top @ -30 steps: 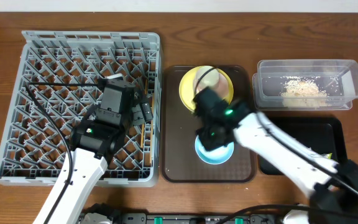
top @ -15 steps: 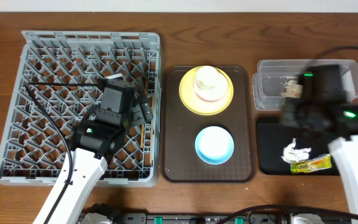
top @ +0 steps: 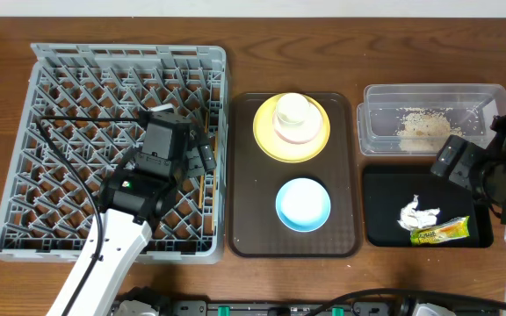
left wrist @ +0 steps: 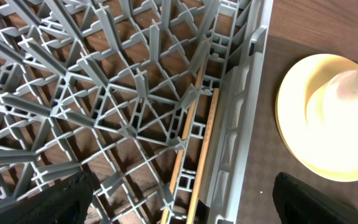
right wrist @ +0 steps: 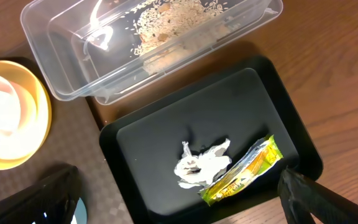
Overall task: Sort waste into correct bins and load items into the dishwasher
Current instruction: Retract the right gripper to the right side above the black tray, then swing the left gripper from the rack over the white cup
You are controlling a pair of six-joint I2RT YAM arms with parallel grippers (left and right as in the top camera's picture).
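Observation:
My right gripper (top: 466,167) hangs open over the black tray (top: 385,219), nothing between its fingers. In that tray lie a crumpled white tissue (right wrist: 201,165) and a yellow-green snack wrapper (right wrist: 244,171), side by side. Beige food scraps (right wrist: 173,18) sit in the clear tub (top: 376,118) behind. My left gripper (left wrist: 185,202) stands open and empty above the right edge of the grey dish rack (top: 60,105), where two wooden chopsticks (left wrist: 194,143) lie between the pegs. A white bowl (top: 293,116) rests on the yellow plate (top: 271,140). The light blue bowl (top: 303,204) sits nearer the front.
Plate and blue bowl both stand on a brown serving tray (top: 244,237) between the rack and the two bins. The rack's right wall runs close beside this tray. Wooden tabletop shows around everything.
My right arm has swung from over the blue bowl to the right, above the black tray, and its jaws have opened. The left arm has not moved.

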